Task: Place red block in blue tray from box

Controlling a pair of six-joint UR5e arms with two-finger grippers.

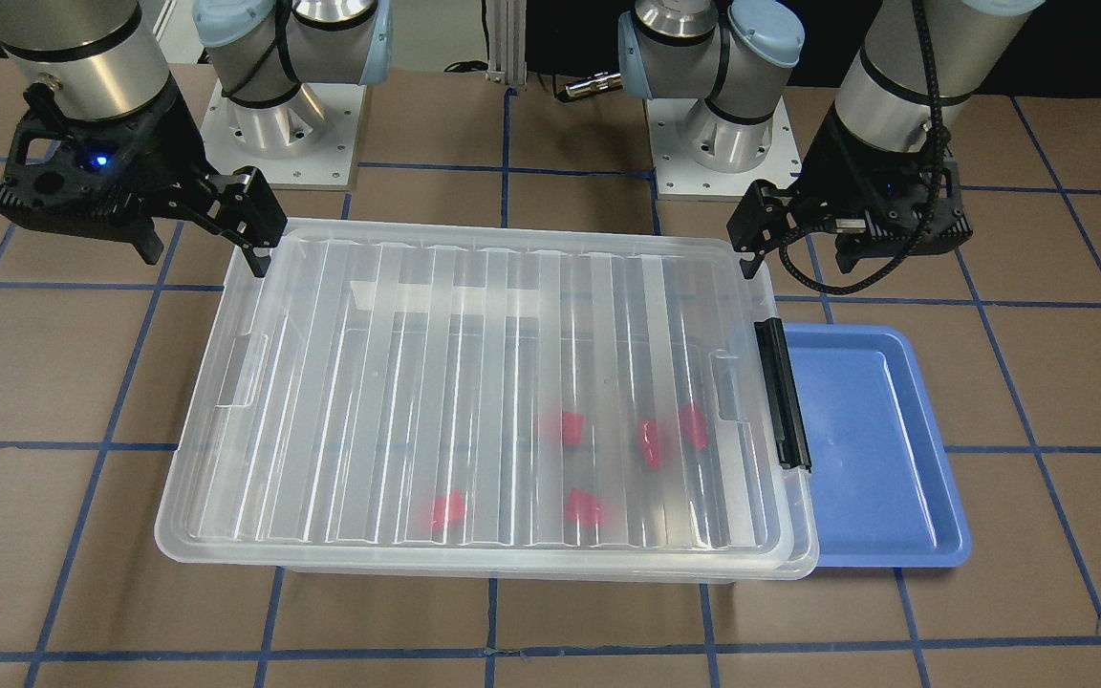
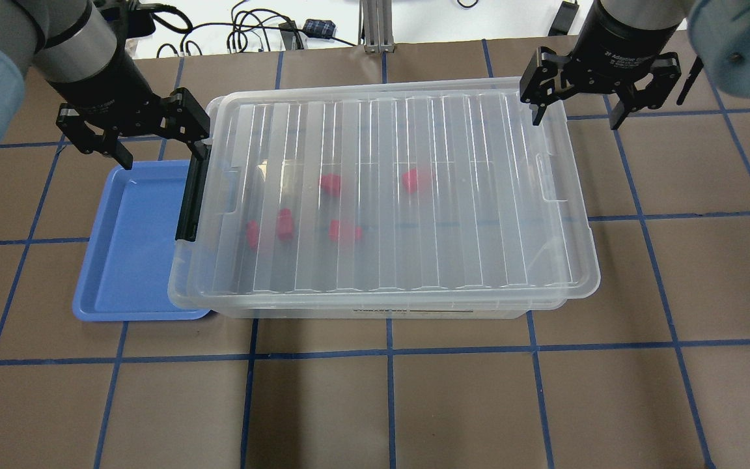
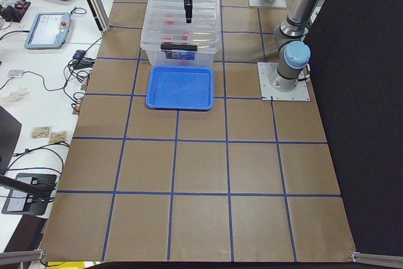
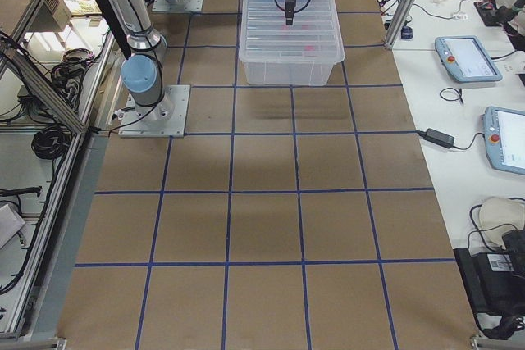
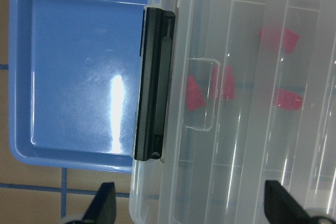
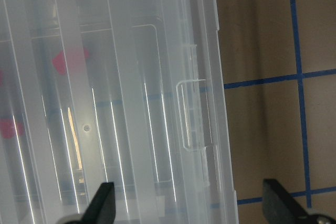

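**Red blocks (image 2: 331, 184) inside the lidded box, both grippers spread wide**

Five of them lie on the floor of the clear box (image 2: 414, 311), seen blurred through its ribbed translucent lid (image 2: 479, 195), which sits on top. Four cluster toward the end with the black latch bar (image 2: 191, 195), and one lies nearer the middle. None is in the blue tray (image 2: 134, 260), which lies flat on the table (image 2: 375, 404) just beside the latch end, its edge passing under the lid's overhang.

The left gripper (image 2: 164, 158) hangs over the far corner of that end with its jaws wide apart and nothing between them. One finger is above the tray's far rim, the other at the lid's corner by the latch.

The right gripper (image 2: 575, 122) is also wide and holds nothing. It hangs at the opposite far corner, one finger above the lid's edge and one above the table.
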